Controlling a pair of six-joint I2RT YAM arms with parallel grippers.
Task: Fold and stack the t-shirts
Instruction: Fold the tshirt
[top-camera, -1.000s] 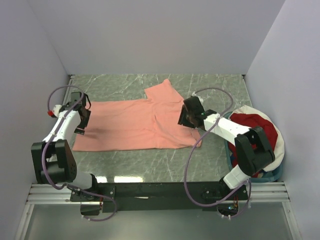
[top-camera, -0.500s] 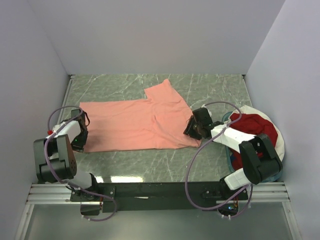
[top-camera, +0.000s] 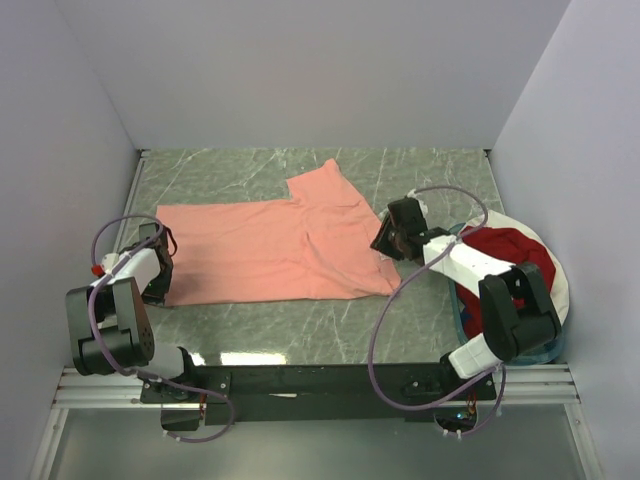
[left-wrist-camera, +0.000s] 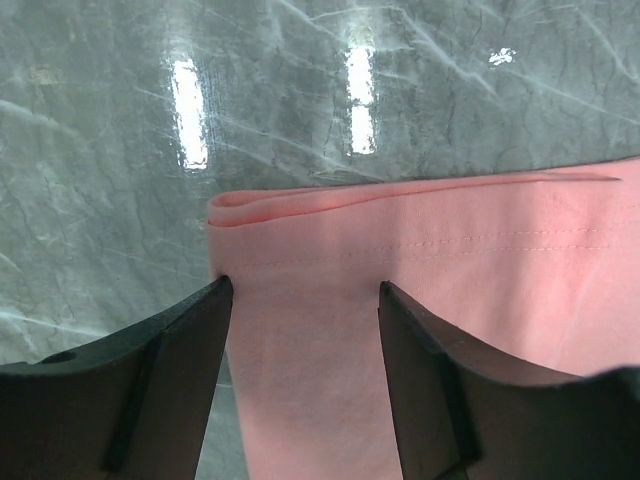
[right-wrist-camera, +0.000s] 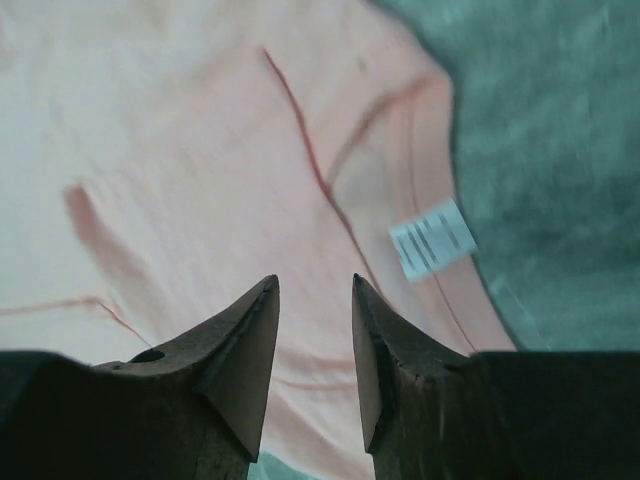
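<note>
A salmon-pink t-shirt (top-camera: 270, 245) lies folded lengthwise on the marble table, one sleeve pointing to the back. My left gripper (top-camera: 152, 275) is low at the shirt's near left corner, jaws open over the doubled hem (left-wrist-camera: 300, 330). My right gripper (top-camera: 388, 238) hovers over the shirt's right end near the collar, jaws open with a narrow gap and empty; the white neck label (right-wrist-camera: 430, 238) shows just right of its fingers. A dark red t-shirt (top-camera: 505, 255) lies bundled in the basket at the right.
A blue round basket (top-camera: 560, 290) stands at the right edge, beside the right arm. Grey walls close in the left, back and right. Bare marble (top-camera: 300, 325) runs between the shirt and the arm bases.
The left gripper came down and toward me to the shirt's near left corner. The right gripper moved slightly right over the shirt's collar end. The shirt's near left corner shifted slightly.
</note>
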